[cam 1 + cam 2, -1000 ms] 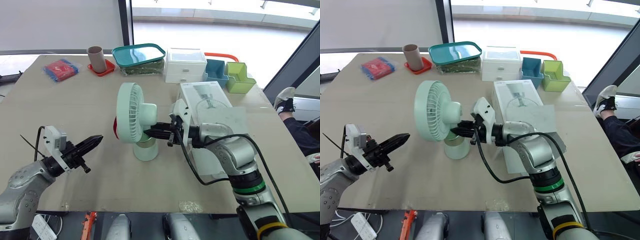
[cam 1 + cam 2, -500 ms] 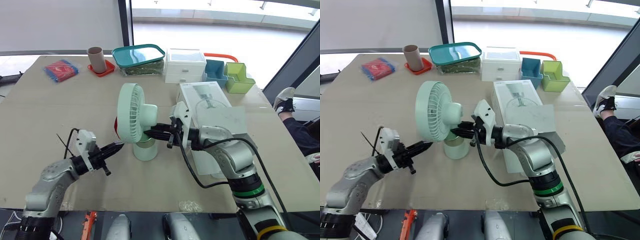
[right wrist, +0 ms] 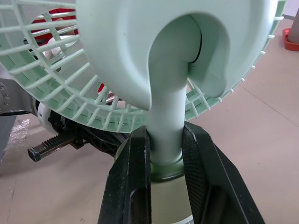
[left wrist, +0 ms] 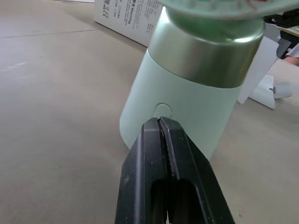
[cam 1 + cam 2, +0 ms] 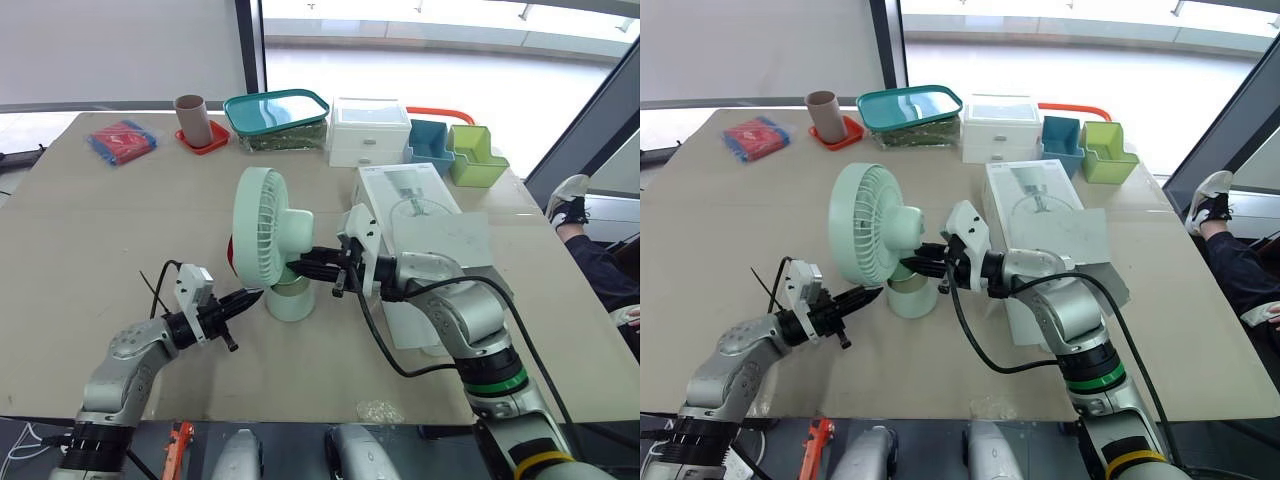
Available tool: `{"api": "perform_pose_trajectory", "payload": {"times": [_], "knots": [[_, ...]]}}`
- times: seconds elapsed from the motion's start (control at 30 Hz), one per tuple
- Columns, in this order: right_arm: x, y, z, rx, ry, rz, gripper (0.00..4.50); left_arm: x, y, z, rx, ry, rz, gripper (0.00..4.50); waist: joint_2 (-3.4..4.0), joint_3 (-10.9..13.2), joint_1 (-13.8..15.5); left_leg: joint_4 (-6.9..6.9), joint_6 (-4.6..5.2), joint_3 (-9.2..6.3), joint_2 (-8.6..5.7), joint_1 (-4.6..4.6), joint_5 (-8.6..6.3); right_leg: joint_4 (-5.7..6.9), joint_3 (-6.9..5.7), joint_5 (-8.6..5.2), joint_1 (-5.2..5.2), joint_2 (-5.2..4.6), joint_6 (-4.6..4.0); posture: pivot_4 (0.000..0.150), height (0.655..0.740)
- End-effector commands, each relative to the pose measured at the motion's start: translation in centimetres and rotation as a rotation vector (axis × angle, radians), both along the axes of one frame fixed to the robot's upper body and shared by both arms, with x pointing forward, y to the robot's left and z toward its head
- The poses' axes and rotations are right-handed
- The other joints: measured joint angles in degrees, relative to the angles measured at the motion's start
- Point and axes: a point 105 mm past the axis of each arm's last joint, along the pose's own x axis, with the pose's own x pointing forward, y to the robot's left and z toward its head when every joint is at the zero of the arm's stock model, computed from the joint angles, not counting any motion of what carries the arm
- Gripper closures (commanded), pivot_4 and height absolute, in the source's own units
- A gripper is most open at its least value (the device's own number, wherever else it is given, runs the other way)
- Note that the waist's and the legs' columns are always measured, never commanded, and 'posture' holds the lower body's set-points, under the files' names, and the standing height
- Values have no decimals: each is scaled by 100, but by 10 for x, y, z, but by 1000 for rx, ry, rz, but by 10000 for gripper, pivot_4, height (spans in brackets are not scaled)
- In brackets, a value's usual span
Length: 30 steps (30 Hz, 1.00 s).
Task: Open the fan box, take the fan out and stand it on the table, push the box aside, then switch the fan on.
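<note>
Near the middle of the table (image 5: 120,230), we had the fan (image 5: 270,235) standing upright on its base (image 4: 187,116), its grille facing left. To its right lay the fan box (image 5: 420,200), flat, with its flap open, close to the fan but apart from it. We judged the unpacking and the pushing aside done, with the switching on as the step in hand.

Our right gripper (image 5: 300,263) came in from the right and clamped the fan's neck (image 3: 166,126) between its two fingers, just above the base. We read that grip as a brace, so that a push on the base would not slide or tip the fan.

Our left gripper (image 5: 250,297) reached in low from the near left, its fingers pressed together with nothing between them, making a single narrow tip. That tip was aimed at the round button (image 4: 162,110) on the near side of the base. It sat right at the button's lower edge, but we could not tell whether it was already touching. The next move called for a short, straight press toward the base.
</note>
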Motion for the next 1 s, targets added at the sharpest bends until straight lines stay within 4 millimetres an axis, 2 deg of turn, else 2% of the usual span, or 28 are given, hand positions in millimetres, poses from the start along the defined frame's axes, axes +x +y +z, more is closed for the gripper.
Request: {"api": "perform_pose_trajectory", "payload": {"times": [0.03, 0.33, 1.0], "knots": [[-4, 2, 10, 12, -52, 7, 41316, 3, -7, 4, -6, -33, -24, 44311, 0, 0, 0, 1, 0, 0, 0, 0, 0, 1, 0, 0, 0, 0, 0, 1500, 7400], [-5, 1, 8, 5, -51, 3, 41316, 4, -15, 2, -5, -29, -59, 44311, 0, 0, 12, 17, 0, -2, -3, 1, 0, 10, 0, -1, 6, 0, 1, 1500, 7400], [-6, 2, 6, -3, -47, 1, 41316, 3, -17, 2, 4, -30, -77, 44311, 0, 0, 13, 27, 1, -7, -6, 1, 0, 13, 0, -2, 12, -1, 3, 1500, 7400]]}}
